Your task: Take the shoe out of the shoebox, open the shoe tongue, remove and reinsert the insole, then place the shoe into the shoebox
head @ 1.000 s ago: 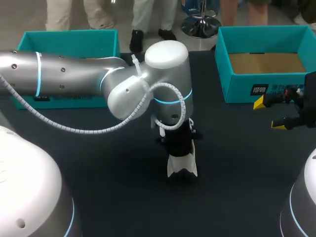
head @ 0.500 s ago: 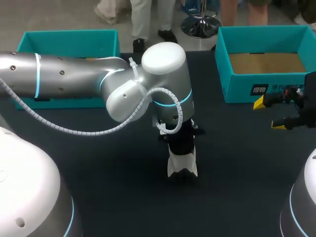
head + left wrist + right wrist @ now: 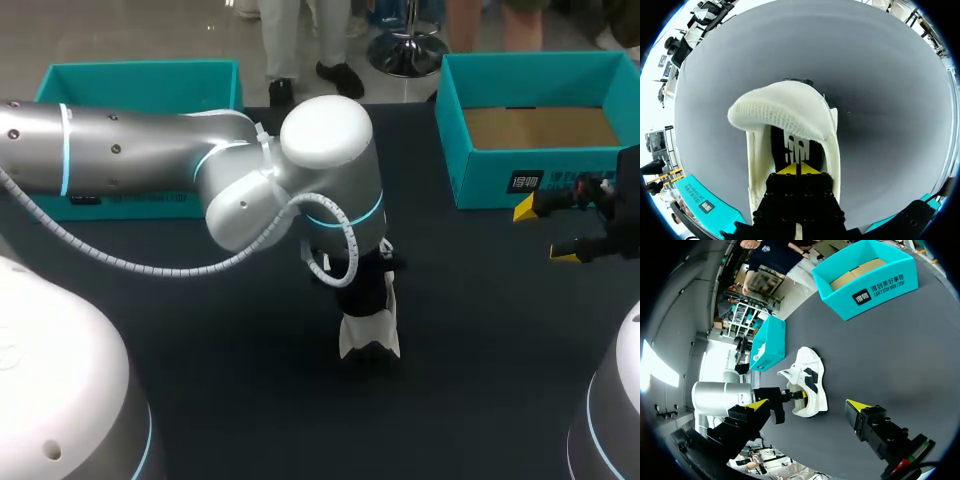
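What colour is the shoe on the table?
The shoe is white with black side markings, clearest in the right wrist view.

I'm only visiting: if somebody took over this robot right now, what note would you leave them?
Left hand: shut, tips inside the shoe's opening above the insole; whether they pinch it is unclear.
Right hand: open, empty, beside the box.
Done: shoe is out, on the table.
Left: insole out and back in, apparently; then shoe into the box.
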